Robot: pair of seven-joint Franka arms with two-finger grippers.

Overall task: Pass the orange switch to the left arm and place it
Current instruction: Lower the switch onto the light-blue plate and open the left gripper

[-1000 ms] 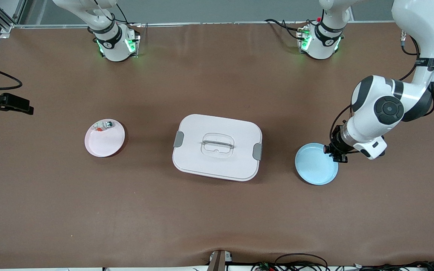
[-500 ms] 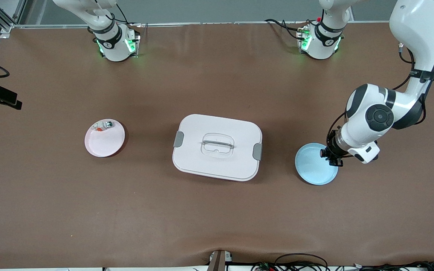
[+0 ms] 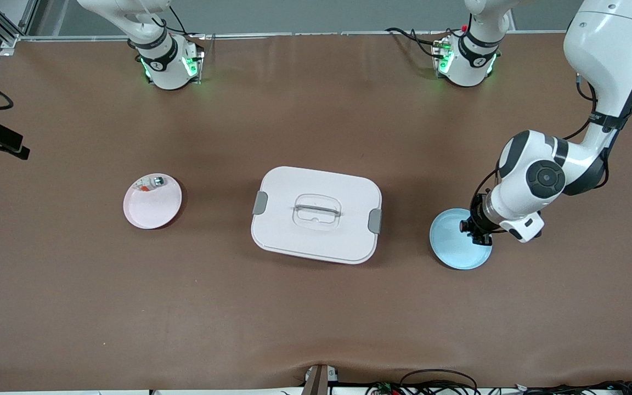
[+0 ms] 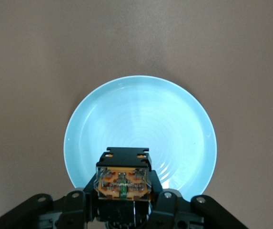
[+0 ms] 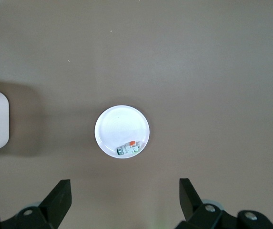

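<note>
From my remote station: nearest the front camera sits the blue plate (image 3: 460,239), toward the left arm's end of the table, and over its rim hangs my left gripper (image 3: 475,235), its fingers (image 4: 167,202) clamped on the orange switch (image 4: 123,182), a stubby black part with orange marks poised above the plate's surface. At mid-table rests the white box (image 3: 316,214), lid on, grey clips at two sides, well apart from the plate. Toward the right arm's end lies the pink plate (image 3: 152,202), carrying a pale part with a green end and red bit (image 3: 150,184) at its rim. High over that plate waits my right gripper (image 5: 126,205), fingers spread wide, holding nothing
</note>
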